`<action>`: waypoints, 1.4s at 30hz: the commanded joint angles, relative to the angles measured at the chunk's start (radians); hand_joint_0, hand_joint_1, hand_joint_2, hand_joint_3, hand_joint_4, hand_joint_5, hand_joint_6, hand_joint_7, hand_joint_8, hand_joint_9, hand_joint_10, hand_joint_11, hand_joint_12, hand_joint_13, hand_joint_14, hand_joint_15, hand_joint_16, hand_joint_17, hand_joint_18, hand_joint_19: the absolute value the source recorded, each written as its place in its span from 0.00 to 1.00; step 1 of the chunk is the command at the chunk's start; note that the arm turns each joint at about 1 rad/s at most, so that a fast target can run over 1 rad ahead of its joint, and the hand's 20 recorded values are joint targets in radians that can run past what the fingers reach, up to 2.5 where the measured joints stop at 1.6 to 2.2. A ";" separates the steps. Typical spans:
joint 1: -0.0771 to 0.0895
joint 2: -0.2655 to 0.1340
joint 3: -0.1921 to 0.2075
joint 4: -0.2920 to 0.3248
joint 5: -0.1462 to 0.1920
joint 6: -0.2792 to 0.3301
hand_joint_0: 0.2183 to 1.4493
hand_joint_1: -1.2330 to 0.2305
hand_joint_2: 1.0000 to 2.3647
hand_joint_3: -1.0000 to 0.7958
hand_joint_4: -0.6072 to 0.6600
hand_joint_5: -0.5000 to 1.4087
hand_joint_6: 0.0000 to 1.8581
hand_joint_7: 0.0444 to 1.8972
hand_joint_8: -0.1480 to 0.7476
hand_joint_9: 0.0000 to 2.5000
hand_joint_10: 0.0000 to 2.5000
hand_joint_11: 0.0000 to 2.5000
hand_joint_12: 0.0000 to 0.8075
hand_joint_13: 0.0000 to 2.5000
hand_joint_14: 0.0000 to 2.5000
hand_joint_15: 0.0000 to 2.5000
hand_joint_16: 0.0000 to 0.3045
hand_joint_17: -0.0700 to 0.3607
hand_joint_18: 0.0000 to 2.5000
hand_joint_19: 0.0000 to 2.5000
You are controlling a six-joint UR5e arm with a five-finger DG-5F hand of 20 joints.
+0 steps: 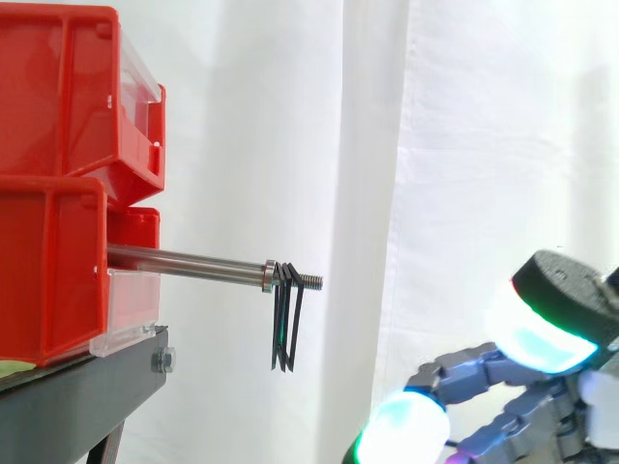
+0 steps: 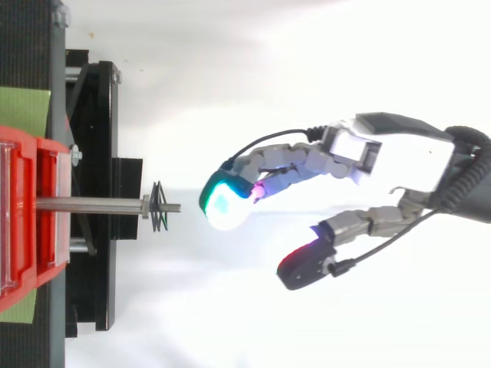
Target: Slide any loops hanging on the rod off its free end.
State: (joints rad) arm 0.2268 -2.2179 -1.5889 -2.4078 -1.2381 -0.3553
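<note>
- Thin black loops (image 1: 286, 324) are hanging on the rod (image 1: 193, 262), bunched together right at its free end. They are sitting on the threaded tip, just past the collar (image 1: 269, 276).
- I can't tell the exact loop count, since they are overlapping. In the top view they are showing as a tight fan across the rod.
- The rod is sticking out level from between the red bins (image 1: 58, 116), which are sitting on the black stand (image 1: 87, 396). It is pointing toward the hand, with the white curtain (image 1: 387, 145) hanging behind.
- The hand (image 2: 399, 157) is hovering off the rod's free end and touching neither the rod nor the loops.
- The fingers are staying loose and only gently bent, gripping nothing.
- In the top view the leading fingertip (image 2: 226, 205), glowing white and cyan, is sitting roughly in line with the rod, near the tip but clear of it.
- The thumb (image 2: 303, 264) is spreading off to 1 side, with a red glow on its pad.
- In the side view the hand is sitting lower than the rod, at the bottom right.
</note>
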 commanded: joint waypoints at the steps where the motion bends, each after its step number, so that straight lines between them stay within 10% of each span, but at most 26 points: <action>1: -0.012 -0.046 0.063 -0.005 -0.037 0.004 0.24 0.47 0.00 0.28 0.68 0.16 0.27 0.48 0.51 0.26 0.00 0.05 0.42 0.27 0.00 0.02 0.18 0.44 0.32 0.13; 13: -0.053 -0.180 0.242 0.006 -0.122 -0.044 0.25 0.46 0.00 0.28 0.69 0.16 0.27 0.50 0.51 0.28 0.00 0.06 0.40 0.30 0.00 0.03 0.17 0.43 0.35 0.14; 42: -0.110 -0.246 0.322 0.196 -0.280 -0.269 0.28 0.45 0.00 0.30 0.69 0.17 0.27 0.55 0.50 0.29 0.00 0.07 0.38 0.31 0.00 0.04 0.16 0.42 0.36 0.15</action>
State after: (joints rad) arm 0.1176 -2.4631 -1.2676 -2.2273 -1.5128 -0.6093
